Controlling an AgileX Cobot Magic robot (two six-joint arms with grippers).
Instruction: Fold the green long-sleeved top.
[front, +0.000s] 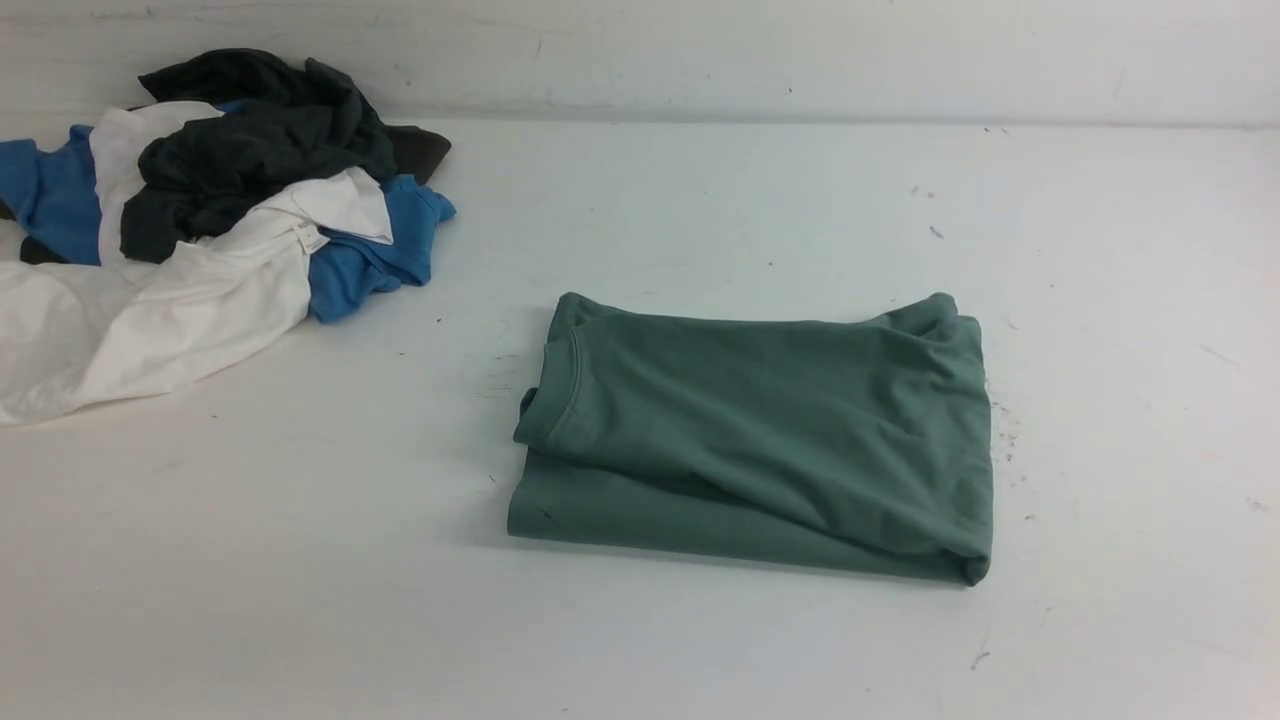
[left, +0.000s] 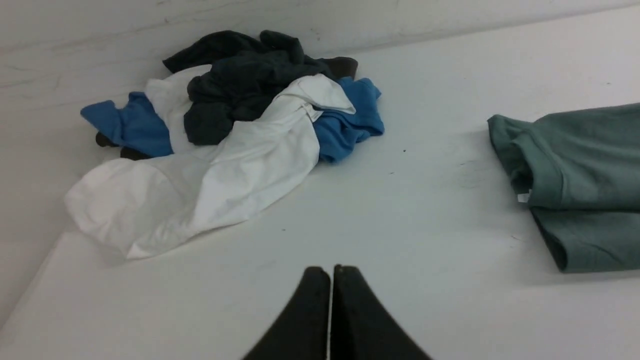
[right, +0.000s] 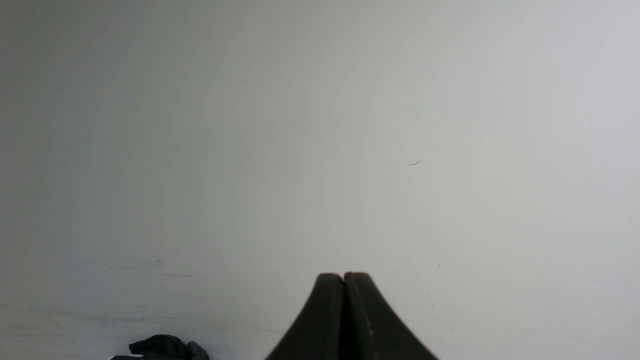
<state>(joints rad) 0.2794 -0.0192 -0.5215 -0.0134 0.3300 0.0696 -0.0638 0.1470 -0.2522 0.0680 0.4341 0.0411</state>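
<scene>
Green long-sleeved top (front: 760, 435) is seen folded into a compact rectangle, well right of the clothes pile (front: 200, 220). Left gripper (left: 331, 272) & right gripper (right: 344, 277) are pressed closed, nothing held. Task judged approx. done.

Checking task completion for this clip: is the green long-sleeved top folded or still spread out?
Folded. The green long-sleeved top lies as a compact layered rectangle on the table, no sleeves trailing out, collar at its left edge.
</scene>
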